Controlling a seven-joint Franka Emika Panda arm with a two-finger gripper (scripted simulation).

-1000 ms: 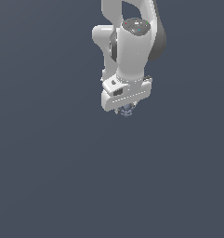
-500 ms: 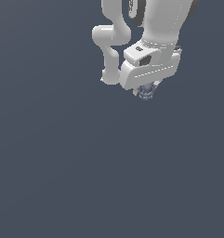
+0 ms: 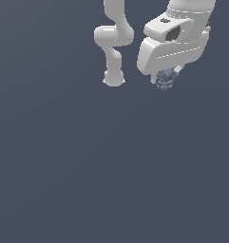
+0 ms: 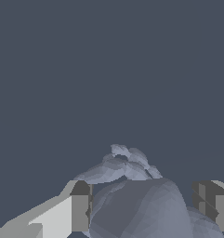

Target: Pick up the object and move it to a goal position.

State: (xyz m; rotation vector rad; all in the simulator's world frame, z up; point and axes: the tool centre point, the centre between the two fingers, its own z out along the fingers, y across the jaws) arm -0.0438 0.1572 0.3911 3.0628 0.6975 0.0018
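Observation:
The object (image 3: 164, 80) is a small bluish-grey lumpy item that hangs under the white arm's hand, high at the exterior view's right. My gripper (image 3: 165, 79) is shut on it, and the hand hides most of the fingers there. In the wrist view the object (image 4: 136, 200) fills the space between the two grey fingertips (image 4: 80, 207), which press on its sides, and its bumpy end sticks out past them.
The white arm's base (image 3: 113, 78) stands at the back, to the exterior view's left of the gripper. A plain dark grey floor (image 3: 87, 180) lies below.
The gripper has carried the object up and toward the exterior view's right, closer to the camera. The hand looks larger now. Its hold on the object is unchanged.

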